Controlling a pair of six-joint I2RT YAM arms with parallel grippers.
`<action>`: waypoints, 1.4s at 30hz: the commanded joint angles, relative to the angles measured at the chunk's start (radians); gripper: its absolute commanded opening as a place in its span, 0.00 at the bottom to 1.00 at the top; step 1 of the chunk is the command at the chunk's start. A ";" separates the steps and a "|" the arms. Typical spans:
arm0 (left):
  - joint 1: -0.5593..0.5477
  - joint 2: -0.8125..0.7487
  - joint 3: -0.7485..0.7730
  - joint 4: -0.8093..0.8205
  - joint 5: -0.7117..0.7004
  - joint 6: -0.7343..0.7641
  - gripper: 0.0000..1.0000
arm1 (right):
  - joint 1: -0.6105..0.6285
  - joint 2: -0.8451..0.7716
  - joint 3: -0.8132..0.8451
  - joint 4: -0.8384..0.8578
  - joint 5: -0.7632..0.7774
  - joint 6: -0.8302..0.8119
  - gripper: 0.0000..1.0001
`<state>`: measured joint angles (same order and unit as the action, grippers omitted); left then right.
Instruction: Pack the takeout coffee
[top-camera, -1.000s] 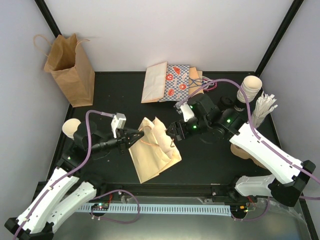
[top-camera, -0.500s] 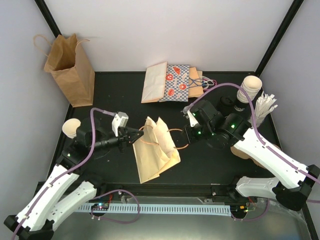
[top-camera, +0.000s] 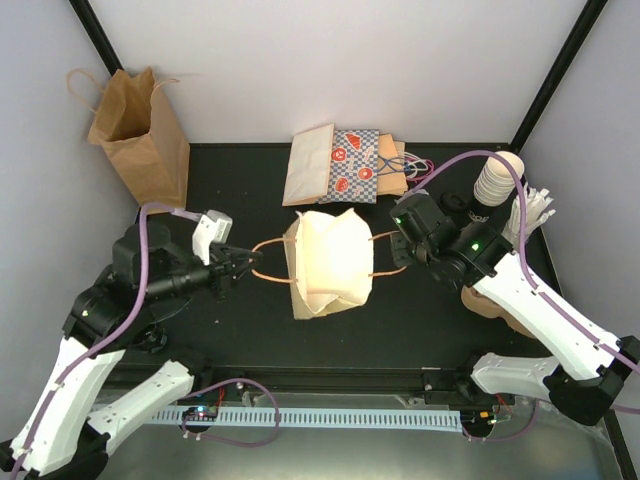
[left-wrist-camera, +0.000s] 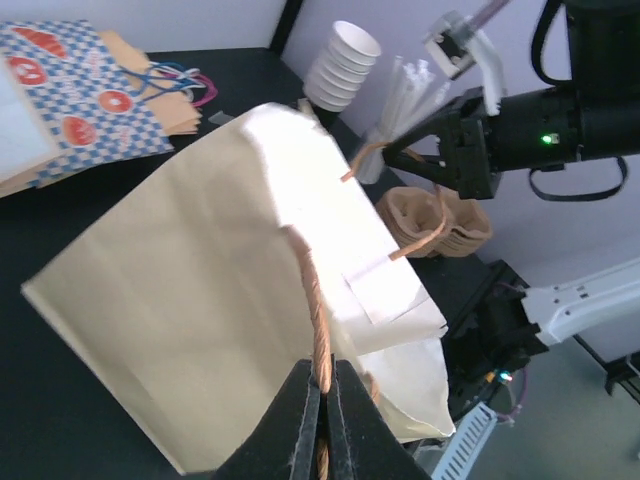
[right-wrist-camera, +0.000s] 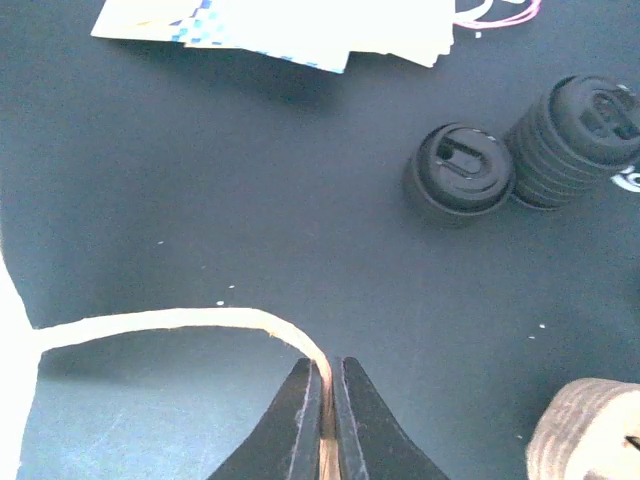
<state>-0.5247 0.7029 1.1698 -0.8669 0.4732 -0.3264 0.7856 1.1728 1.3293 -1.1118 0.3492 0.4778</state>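
My left claw (top-camera: 236, 268) is pinched tight on the left handle (left-wrist-camera: 315, 310) of the cream bag (top-camera: 330, 262), and my right claw (top-camera: 398, 240) is clamped on the right handle (right-wrist-camera: 200, 315). The bag is stretched between them mid-worktop (top-camera: 230, 195). I judge this to be the bag-opening step. The white cups (top-camera: 497, 178) sit stacked at the far right. Next, one claw must let go and fetch a cup.
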 joint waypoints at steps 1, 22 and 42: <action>0.006 0.018 0.100 -0.201 -0.138 0.005 0.02 | -0.011 -0.012 0.025 -0.037 0.139 0.019 0.08; 0.005 0.144 -0.023 0.122 0.185 -0.055 0.02 | -0.010 -0.018 -0.315 0.309 -0.362 -0.019 0.16; 0.002 0.184 -0.122 0.273 0.288 -0.112 0.02 | -0.010 -0.113 -0.003 0.218 -0.566 -0.173 0.62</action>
<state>-0.5247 0.8902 1.0397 -0.6453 0.7280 -0.4248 0.7818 1.0561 1.2720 -0.8639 -0.1169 0.3191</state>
